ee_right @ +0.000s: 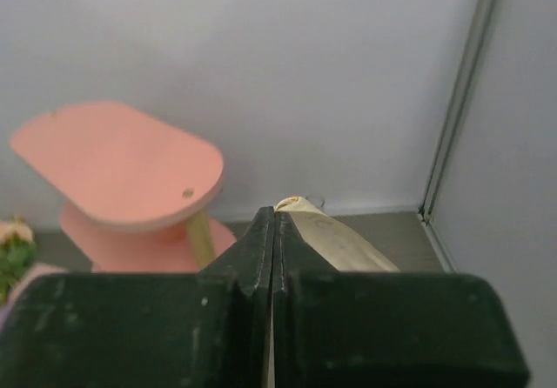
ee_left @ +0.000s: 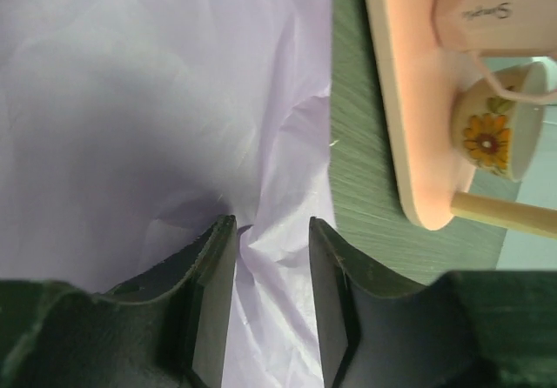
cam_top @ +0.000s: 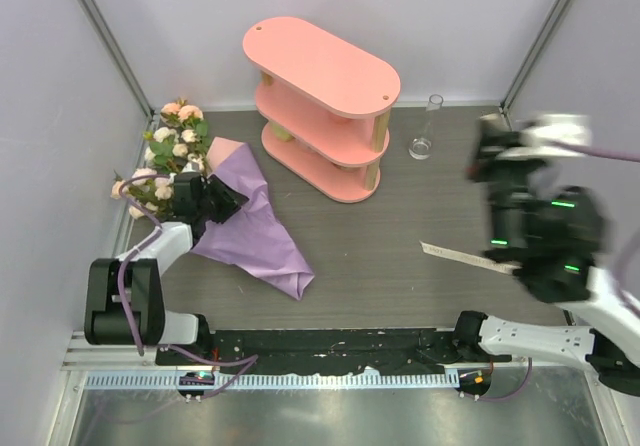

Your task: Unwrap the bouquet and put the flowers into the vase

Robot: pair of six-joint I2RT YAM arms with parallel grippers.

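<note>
Bouquet (cam_top: pixel 245 228) lies wrapped under left gripper (ee_left: pixel 271 231), jaws parted astride its paper (ee_left: pixel 130 101); right gripper (ee_right: pixel 273 218) clamped on cream ribbon (ee_right: pixel 335 236).

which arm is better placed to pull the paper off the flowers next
Left, probably. The left gripper is right at the purple paper, jaws apart over a fold. The right gripper is far off on the other side, shut on the cream ribbon.

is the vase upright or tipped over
Upright: the vase stands on its rounded base beside the pink shelf, narrow neck pointing up, and it looks empty.
</note>
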